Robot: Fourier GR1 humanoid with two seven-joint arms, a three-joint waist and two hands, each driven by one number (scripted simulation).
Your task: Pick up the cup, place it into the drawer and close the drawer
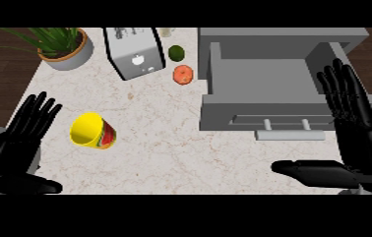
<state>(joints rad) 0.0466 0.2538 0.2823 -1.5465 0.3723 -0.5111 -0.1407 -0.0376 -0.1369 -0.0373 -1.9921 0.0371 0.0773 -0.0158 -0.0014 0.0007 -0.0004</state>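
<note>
Fingers straight on both hands, left hand (29,128) near cup (93,131), right hand (347,103) overlapping open drawer (265,83)

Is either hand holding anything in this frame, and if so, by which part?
Nothing is held. The left hand and right hand are both open, and the cup lies untouched on the counter.

Bare counter (167,147) surrounds the cup (93,131); the open drawer (265,78) lies partly covered by the right hand, toaster (134,51) and fruit (183,74) standing beyond.
</note>
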